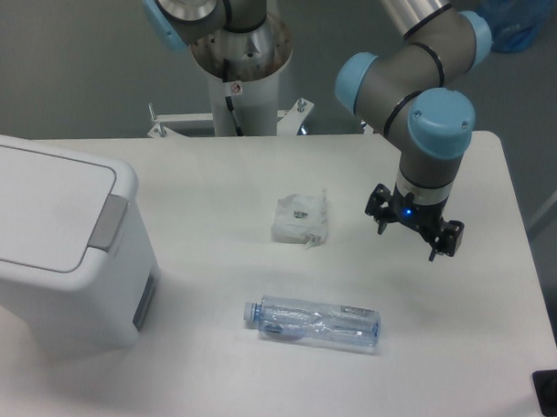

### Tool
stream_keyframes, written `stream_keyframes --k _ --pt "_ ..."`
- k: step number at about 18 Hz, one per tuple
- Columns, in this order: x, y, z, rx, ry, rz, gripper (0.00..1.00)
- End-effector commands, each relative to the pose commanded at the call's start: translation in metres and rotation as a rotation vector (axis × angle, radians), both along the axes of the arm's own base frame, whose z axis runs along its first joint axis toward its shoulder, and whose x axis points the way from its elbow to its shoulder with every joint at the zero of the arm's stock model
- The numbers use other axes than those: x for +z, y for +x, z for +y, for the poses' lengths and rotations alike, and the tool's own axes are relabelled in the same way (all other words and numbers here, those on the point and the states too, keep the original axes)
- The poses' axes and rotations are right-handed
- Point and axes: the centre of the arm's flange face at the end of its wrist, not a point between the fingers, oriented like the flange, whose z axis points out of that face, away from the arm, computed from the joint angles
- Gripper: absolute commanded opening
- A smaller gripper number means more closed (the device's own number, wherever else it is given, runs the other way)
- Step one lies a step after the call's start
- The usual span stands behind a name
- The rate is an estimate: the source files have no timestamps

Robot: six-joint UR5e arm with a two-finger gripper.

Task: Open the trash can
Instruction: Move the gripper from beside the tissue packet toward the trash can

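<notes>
The trash can [57, 247] is a large white boxy bin at the left edge of the table. Its flat white lid [41, 200] lies closed, with a grey rectangular push tab [108, 224] on its right side. My gripper [413, 239] hangs over the right part of the table, far to the right of the bin, pointing down. Its two dark fingers stand apart with nothing between them.
A clear plastic bottle [313, 323] lies on its side in the front middle of the white table [261, 171]. A crumpled white wrapper [301, 218] lies in the middle. The arm's base [238, 70] stands at the back edge.
</notes>
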Motion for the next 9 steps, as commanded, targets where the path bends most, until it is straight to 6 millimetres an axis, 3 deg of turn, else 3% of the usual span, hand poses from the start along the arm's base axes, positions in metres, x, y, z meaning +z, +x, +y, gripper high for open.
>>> stream_keyframes --k 9 --pt "-0.0044 0.0015 -0.0016 0.002 0.005 -0.014 1.0"
